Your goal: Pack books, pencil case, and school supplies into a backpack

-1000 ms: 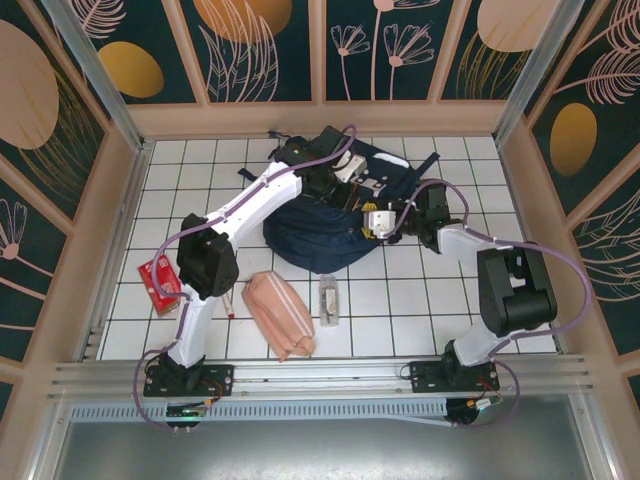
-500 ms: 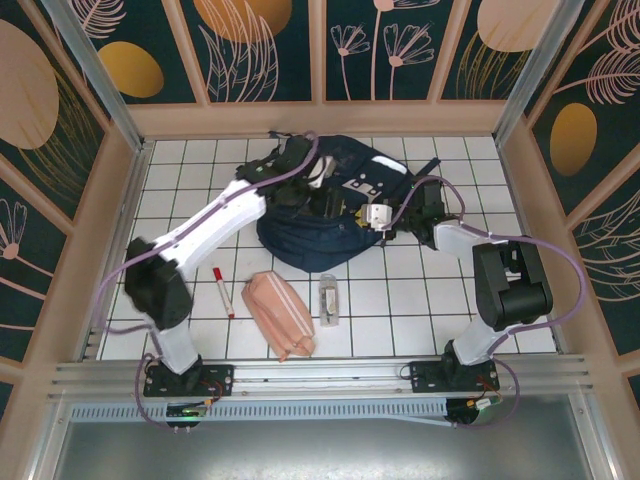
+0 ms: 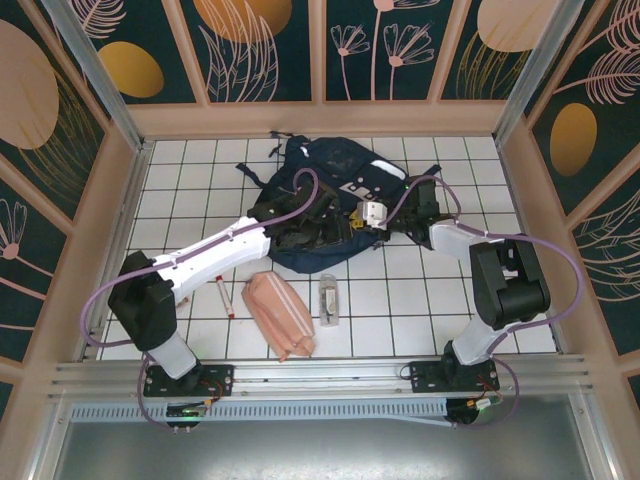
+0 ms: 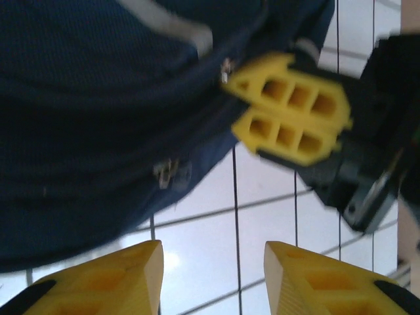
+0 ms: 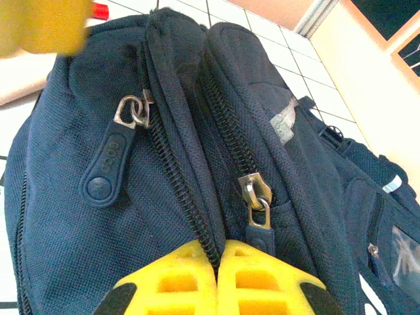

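Bright and even from above, with soft, faint shadows on the counter (image 3: 180,180). Smeared by motion at the left wrist, with glare on the tiles. Sharp on the backpack (image 5: 164,164) at the right wrist, fuzzy top-left.

You are looking into a lab-style robot test cell: gridded white tabletop (image 3: 400,310), aluminium rail (image 3: 320,375), leaf-patterned wall panels (image 3: 265,50) around it.

One backpack (image 3: 340,165) is counted on the table (image 3: 420,300). Near the backpack, on its arm-base side, one pencil case (image 3: 280,314), one marker pen (image 3: 222,297) and one clear case (image 3: 328,300) are recorded. At least three zip pulls (image 5: 108,167) are noted on the backpack. Two grippers are counted: left gripper (image 4: 213,262), right gripper (image 5: 218,275).
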